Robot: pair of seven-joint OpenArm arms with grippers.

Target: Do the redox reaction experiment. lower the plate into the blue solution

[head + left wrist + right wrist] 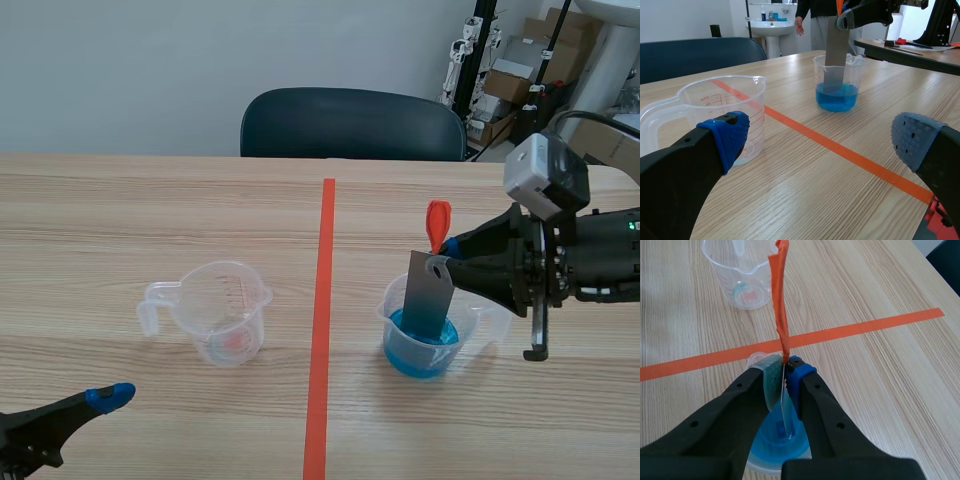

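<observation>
A grey metal plate (pixel 428 293) with an orange tag (pixel 438 224) at its top hangs upright in a clear beaker (pixel 398 315) of blue solution (pixel 421 343); its lower end dips into the liquid. My right gripper (pixel 447 254) is shut on the plate's top edge. In the right wrist view the thin plate (pixel 784 410) is pinched edge-on between the pads (pixel 771 377), with the tag (pixel 779 300) standing above and the blue solution (pixel 775 442) below. My left gripper (pixel 817 145) stands open low at the table's near left, with the plate (pixel 835 52) far ahead.
An empty clear measuring cup (pixel 215 310) with red markings stands left of the orange tape line (pixel 320 330), just ahead of my left gripper (pixel 105 398). A dark chair (pixel 350 122) stands behind the table. A person (pixel 812 15) stands in the background.
</observation>
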